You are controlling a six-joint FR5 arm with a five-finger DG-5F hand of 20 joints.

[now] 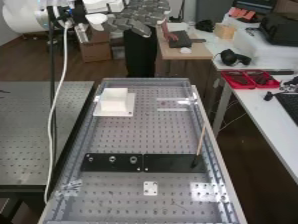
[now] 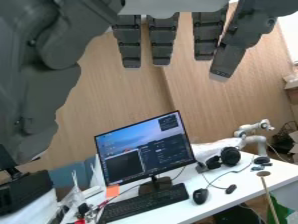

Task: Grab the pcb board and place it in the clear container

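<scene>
In the high view the hand [image 1: 138, 18] is at the top edge, beyond the bench's far end and above its surface, apart from everything on it. Its dark grey fingers are straight and hold nothing. In the wrist view the hand [image 2: 163, 40] has its fingers extended, with the thumb at one side. A small white plate with holes [image 1: 150, 188] lies on the near part of the bench; I cannot tell whether it is the pcb board. Something clear with pale edges [image 1: 173, 104] lies at the far right; whether it is the clear container, I cannot tell.
A white block [image 1: 114, 99] stands on a white base at the bench's far left. Two black plates [image 1: 174, 163] cross the middle, and a thin wooden stick [image 1: 201, 140] rises at their right end. Side tables carry red trays [image 1: 250, 79], a monitor [image 2: 145, 149] and headphones [image 2: 230, 156].
</scene>
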